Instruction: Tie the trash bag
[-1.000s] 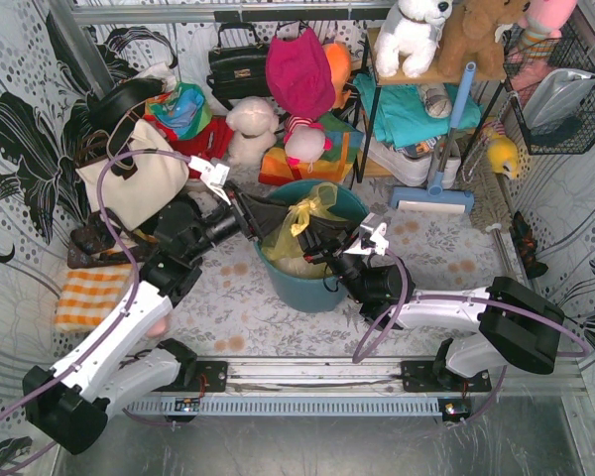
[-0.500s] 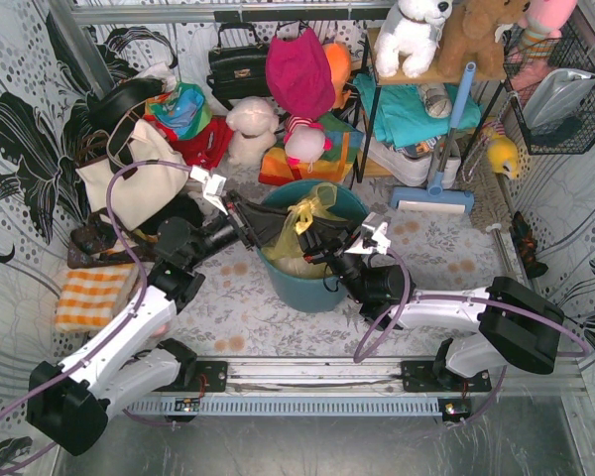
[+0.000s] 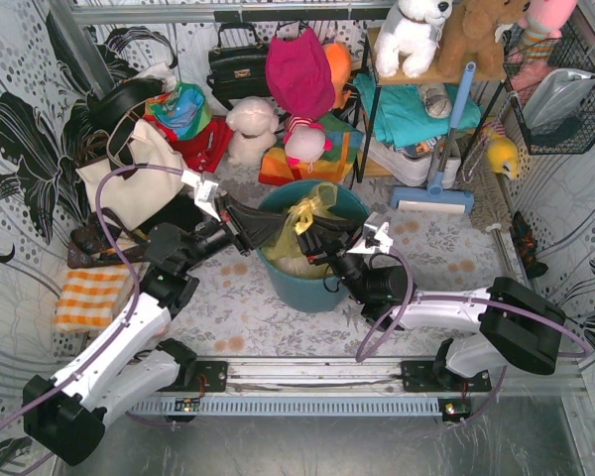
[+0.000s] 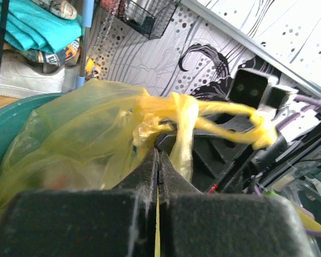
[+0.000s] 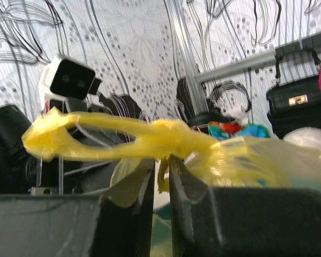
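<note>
– While you are looking at the teal bin [image 3: 312, 288], what are you counting?
– One trash bag [image 3: 302, 223], sitting inside that bin, and two grippers above its rim. The left gripper [image 4: 157, 152], apart a second ago, is now pinching yellow film. The right gripper [image 5: 161, 160] is standing a slit apart around a hanging strand. A flower-patterned table [image 3: 426, 248] is carrying the bin, and flowered walls [image 3: 20, 119] are standing around it.

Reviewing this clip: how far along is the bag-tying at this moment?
Done: the thin translucent yellow plastic trash bag sits in the round teal plastic bin, its long top ends crossed into a first twist. In hand: the left end effector is shut on a strand; the right end effector stands slightly parted around another. Remaining: the loop looks loose, so pulling tight, perhaps a second knot.
</note>
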Robot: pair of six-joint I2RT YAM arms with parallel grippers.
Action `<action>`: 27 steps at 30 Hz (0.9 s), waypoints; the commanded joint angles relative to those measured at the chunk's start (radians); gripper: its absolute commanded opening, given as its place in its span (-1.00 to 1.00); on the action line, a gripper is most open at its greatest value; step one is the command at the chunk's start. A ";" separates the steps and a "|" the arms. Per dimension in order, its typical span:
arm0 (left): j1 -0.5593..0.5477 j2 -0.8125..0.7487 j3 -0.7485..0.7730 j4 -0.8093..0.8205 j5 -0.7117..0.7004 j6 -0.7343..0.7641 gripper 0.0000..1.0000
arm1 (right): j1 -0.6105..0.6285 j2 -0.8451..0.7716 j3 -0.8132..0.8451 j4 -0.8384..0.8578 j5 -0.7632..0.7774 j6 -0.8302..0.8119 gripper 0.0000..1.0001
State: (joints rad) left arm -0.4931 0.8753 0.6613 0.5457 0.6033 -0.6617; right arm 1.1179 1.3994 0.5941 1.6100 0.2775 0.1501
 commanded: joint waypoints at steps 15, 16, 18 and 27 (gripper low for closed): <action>-0.009 -0.059 0.140 -0.083 -0.059 0.127 -1.00 | 0.002 -0.011 -0.050 0.082 0.043 -0.011 -1.00; -0.009 -0.054 0.147 -0.094 -0.049 0.128 -1.00 | 0.002 -0.007 -0.044 0.082 0.043 -0.013 -1.00; -0.008 -0.060 0.148 -0.125 -0.068 0.130 -0.92 | 0.001 0.003 -0.034 0.083 0.041 -0.015 -1.00; -0.008 -0.075 0.193 -0.320 -0.119 0.196 -0.73 | 0.002 0.006 0.029 -0.064 0.003 0.009 -1.00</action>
State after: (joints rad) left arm -0.4976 0.8112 0.8101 0.2634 0.4667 -0.4976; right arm 1.1179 1.3911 0.5831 1.5929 0.3016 0.1421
